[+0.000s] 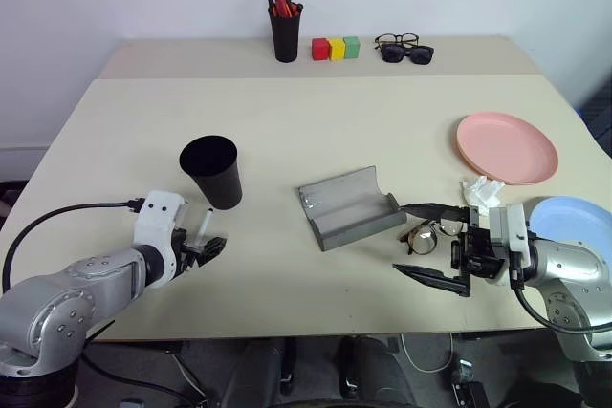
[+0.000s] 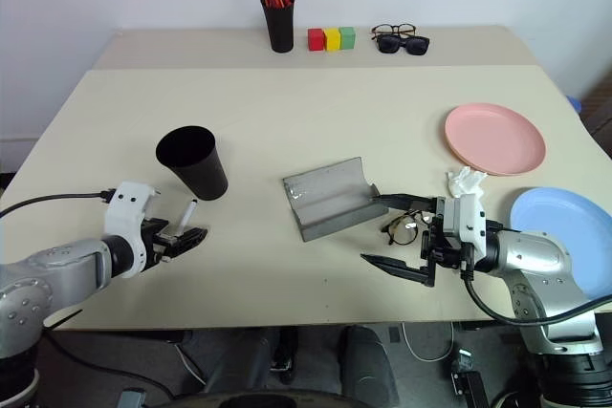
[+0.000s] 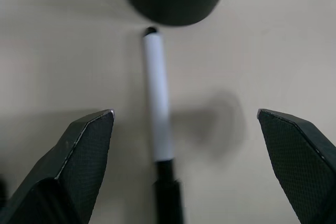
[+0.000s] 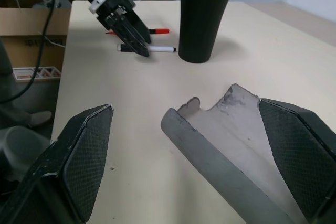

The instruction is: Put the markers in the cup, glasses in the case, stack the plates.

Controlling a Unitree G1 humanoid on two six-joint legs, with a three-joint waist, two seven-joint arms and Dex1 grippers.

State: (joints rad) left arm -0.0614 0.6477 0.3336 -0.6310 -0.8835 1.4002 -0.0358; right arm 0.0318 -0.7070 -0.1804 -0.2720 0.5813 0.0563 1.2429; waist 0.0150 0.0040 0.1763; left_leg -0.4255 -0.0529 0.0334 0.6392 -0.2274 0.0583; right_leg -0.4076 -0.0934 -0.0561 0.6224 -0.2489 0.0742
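Note:
The black cup (image 1: 212, 171) stands upright at the left front of the table. Just in front of it lies a white-bodied marker (image 3: 159, 108) with a black cap. My left gripper (image 1: 206, 247) hangs open over that marker, one finger on each side, not touching it. A second marker (image 4: 152, 31), dark with a red cap, lies to the left of it. The grey case (image 1: 349, 205) lies open at mid-table. The wire-rimmed glasses (image 1: 426, 234) rest by its right end, below my open right gripper (image 1: 421, 244). The pink plate (image 1: 507, 147) and blue plate (image 1: 574, 222) lie apart at the right.
A crumpled white tissue (image 1: 481, 193) lies between the plates and the glasses. Along the far edge stand a black holder of orange-red pens (image 1: 285, 21), three coloured blocks (image 1: 335, 48), and sunglasses with black-framed glasses (image 1: 406, 49).

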